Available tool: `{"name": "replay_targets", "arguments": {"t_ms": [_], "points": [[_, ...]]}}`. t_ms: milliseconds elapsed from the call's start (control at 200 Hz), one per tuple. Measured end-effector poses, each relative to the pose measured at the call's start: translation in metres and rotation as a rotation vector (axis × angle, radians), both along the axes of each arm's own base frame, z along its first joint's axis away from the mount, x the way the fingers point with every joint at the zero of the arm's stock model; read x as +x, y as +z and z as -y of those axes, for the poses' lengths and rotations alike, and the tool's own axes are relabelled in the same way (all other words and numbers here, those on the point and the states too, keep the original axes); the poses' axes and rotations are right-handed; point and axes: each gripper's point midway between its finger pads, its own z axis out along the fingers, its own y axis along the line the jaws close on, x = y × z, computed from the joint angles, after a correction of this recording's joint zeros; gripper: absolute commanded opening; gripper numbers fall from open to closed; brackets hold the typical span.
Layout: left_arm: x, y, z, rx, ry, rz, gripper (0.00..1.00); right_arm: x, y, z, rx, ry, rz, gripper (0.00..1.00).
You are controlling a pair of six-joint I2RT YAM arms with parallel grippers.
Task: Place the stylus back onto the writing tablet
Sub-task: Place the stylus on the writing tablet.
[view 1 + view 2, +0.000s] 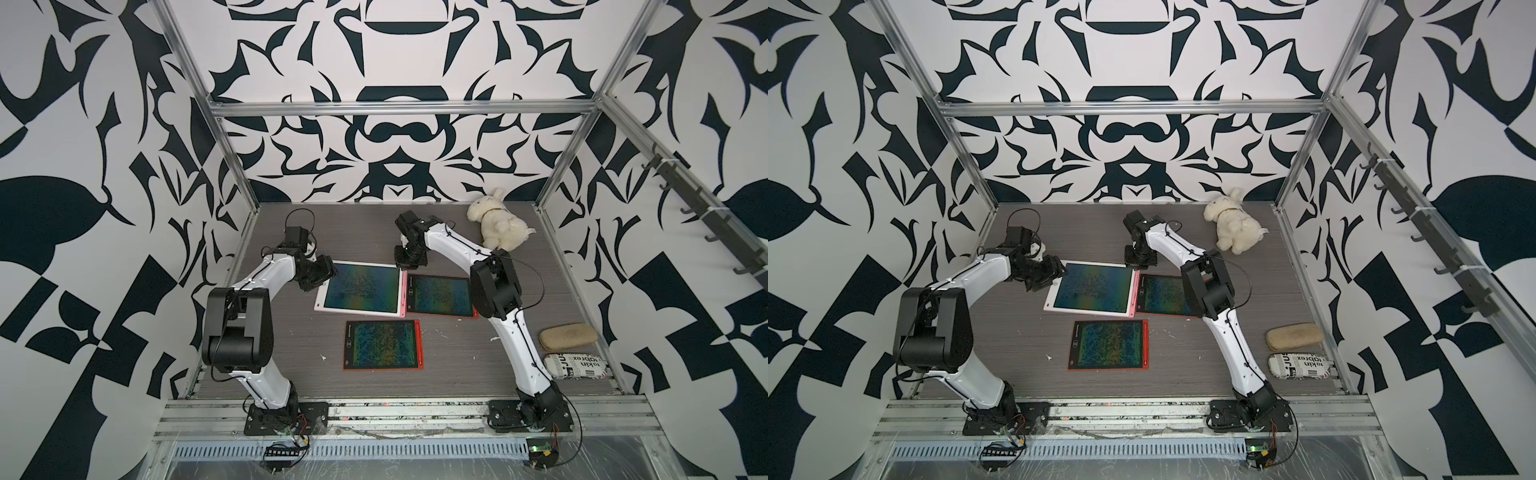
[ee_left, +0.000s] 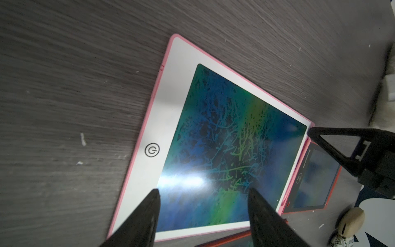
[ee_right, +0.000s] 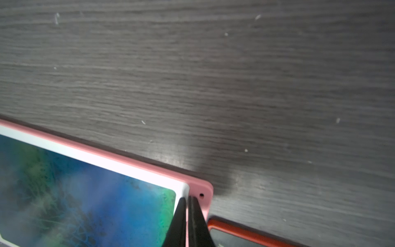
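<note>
Matt grey woodgrain tabletop point(image 3: 213, 74); glossy plastic pink tablet point(image 2: 224, 149); plush rabbit toy point(image 1: 498, 226).

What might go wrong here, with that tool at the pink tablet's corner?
The shut right tool sits at the corner of the pink tablet; a push there may shove it against the red tablet beside it. The open left tool points at the scribbled screen; going lower may mark it.

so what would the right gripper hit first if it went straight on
Probably the pink-framed tablet: the right gripper, jaws nearly shut, points down at its edge strip near the corner. Whether it already touches is unclear.
</note>
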Motion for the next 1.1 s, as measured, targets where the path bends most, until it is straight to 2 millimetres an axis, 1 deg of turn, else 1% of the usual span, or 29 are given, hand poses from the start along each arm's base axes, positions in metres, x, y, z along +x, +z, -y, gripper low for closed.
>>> {"name": "replay_targets", "arguments": {"t_ms": [525,1100], "points": [[-0.0001,0.0002,0.0006,-0.003,-0.002,0.000,0.67,-0.0042,0.0007,0.0003,0.000,0.003,0.001,0.10],[-0.0003,0.0001,0.0005,-0.003,-0.002,-0.001,0.67,-0.0014,0.0018,-0.0003,0.003,0.002,0.020,0.10]]}}
